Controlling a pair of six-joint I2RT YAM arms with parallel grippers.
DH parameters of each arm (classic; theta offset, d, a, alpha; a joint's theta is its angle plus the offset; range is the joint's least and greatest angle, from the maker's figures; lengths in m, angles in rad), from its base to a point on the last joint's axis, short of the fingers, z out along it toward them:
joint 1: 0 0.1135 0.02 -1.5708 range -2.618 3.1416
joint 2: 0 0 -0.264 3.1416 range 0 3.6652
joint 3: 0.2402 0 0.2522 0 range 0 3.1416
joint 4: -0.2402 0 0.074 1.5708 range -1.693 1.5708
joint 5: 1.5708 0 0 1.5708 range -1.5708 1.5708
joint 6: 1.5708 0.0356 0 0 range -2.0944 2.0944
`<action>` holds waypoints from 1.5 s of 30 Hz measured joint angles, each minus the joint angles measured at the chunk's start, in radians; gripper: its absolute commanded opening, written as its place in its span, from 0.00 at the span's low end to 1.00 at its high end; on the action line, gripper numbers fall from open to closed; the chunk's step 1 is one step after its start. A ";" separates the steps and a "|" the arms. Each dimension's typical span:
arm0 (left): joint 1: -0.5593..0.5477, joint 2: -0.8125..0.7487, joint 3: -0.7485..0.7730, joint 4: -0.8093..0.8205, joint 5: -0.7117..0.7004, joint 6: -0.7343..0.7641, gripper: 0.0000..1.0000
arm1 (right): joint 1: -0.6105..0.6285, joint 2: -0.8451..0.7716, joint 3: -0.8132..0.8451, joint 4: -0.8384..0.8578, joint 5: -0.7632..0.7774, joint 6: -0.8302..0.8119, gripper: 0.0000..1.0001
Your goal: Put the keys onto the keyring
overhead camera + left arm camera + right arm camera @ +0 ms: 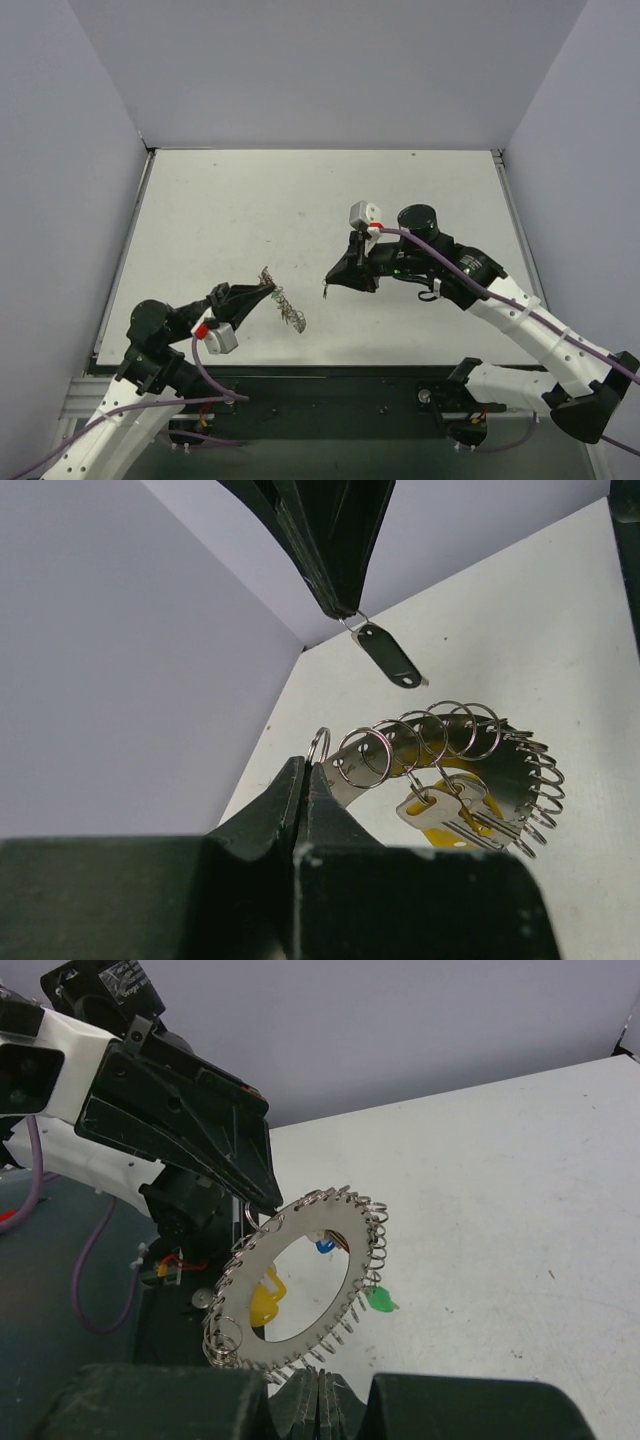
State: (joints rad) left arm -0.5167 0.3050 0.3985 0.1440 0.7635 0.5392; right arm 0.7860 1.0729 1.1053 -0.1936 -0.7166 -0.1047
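The keyring [333, 1222] is a flat silvery ring with an open centre, its rim lined with small wire loops. It hangs tilted above the table. My left gripper [306, 770] is shut on one loop [318, 748] at the ring's edge. A yellow key [263, 1300], a blue key [324, 1246] and a green key [380, 1300] dangle from it. My right gripper [345, 608] is shut on the small loop of another key [390, 656], which looks dark and hangs just above the keyring [520, 765], apart from it. In the top view the two grippers [268, 288] [333, 280] face each other.
The white table [300, 190] is bounded by grey walls on three sides. Its near edge meets a dark rail [330, 385] where the arm bases sit. Purple cables [215, 385] trail along both arms.
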 measured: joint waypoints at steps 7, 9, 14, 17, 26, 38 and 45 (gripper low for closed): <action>0.000 0.057 0.018 0.002 -0.014 -0.027 0.00 | 0.000 0.051 -0.002 0.003 0.023 -0.004 0.00; -0.001 0.124 0.068 -0.065 -0.029 -0.056 0.00 | -0.001 0.081 -0.017 0.016 0.046 0.002 0.00; -0.001 0.279 0.201 -0.195 -0.041 -0.155 0.00 | -0.004 0.209 -0.064 0.022 0.138 0.035 0.42; -0.001 0.292 0.216 -0.238 -0.056 -0.218 0.00 | -0.014 0.250 -0.065 0.006 0.192 0.050 0.76; -0.001 0.463 0.510 -0.515 -0.059 -0.320 0.00 | -0.021 0.064 -0.002 0.042 0.147 -0.003 0.77; -0.052 0.730 0.863 -0.911 -0.030 -0.338 0.00 | -0.019 0.159 0.189 0.008 -0.114 -0.031 0.66; -0.164 0.762 0.951 -1.027 -0.085 -0.339 0.00 | -0.011 0.233 0.198 -0.031 -0.165 -0.030 0.54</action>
State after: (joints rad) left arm -0.6804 1.0668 1.3499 -0.8833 0.6788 0.2001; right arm 0.7746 1.3056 1.3033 -0.2249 -0.8814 -0.1349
